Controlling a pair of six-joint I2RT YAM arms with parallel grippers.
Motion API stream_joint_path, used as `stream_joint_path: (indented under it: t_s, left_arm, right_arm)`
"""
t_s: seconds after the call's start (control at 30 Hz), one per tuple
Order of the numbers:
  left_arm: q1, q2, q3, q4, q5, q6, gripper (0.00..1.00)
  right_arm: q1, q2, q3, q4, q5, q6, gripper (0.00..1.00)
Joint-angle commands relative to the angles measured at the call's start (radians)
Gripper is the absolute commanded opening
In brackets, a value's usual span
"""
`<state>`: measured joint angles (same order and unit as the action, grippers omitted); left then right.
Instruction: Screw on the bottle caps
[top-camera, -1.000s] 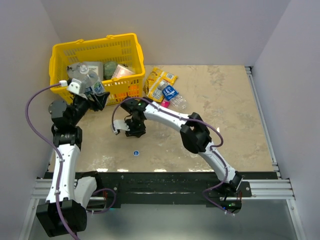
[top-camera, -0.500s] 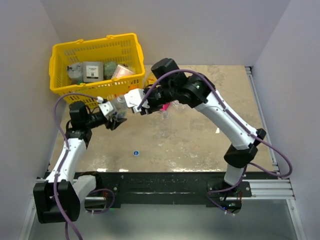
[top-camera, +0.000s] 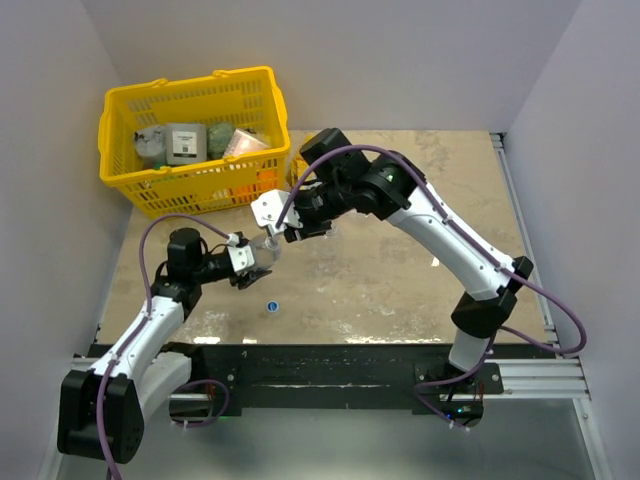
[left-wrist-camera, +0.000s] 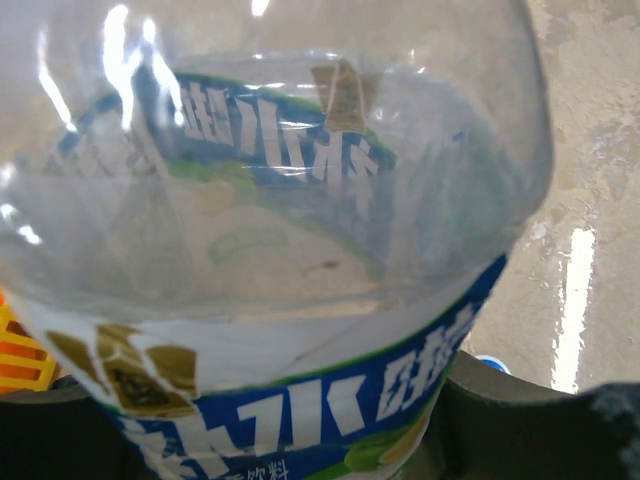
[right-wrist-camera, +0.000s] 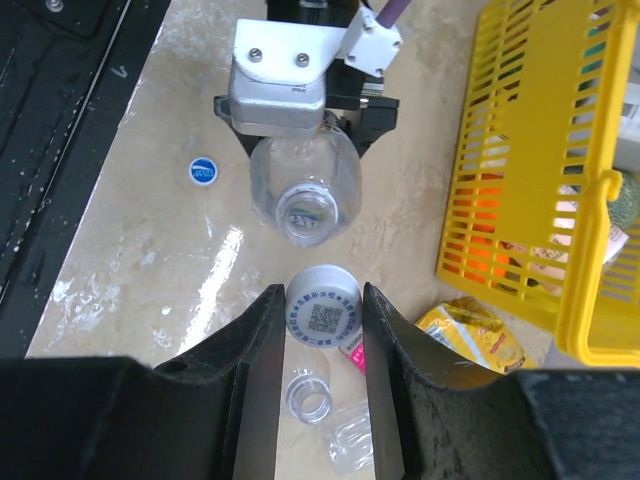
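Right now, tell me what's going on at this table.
The left gripper holds a clear bottle off the table, its open mouth turned towards the right arm. The right gripper pinches a whitish cap just short of that mouth, so the cap is not yet on. A blue cap lies loose on the table, and a yellow basket stands nearby.
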<state>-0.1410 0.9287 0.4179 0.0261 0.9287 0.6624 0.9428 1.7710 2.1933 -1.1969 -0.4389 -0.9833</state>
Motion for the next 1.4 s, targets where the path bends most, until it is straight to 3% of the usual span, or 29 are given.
stream_joint_path:
  t_s: [0.0, 0.33, 0.9, 1.37]
  left_arm:
    - [-0.003, -0.028, -0.016, 0.153, -0.005, -0.035, 0.00]
    - [-0.066, -0.054, 0.030, 0.066, -0.037, 0.054, 0.00]
    - [-0.066, -0.041, 0.008, 0.161, -0.067, 0.008, 0.00]
    - [-0.068, -0.025, 0.009, 0.228, -0.057, -0.040, 0.00]
  right_arm:
    - [0.028, 0.031, 0.075, -0.092, -0.018, -0.055, 0.08]
    - [0.059, 0.102, 0.134, -0.061, 0.023, -0.140, 0.09]
    - [0.079, 0.125, 0.154, -0.193, 0.077, -0.245, 0.09]
    - [0.080, 0.110, 0.049, -0.107, 0.078, -0.290, 0.10]
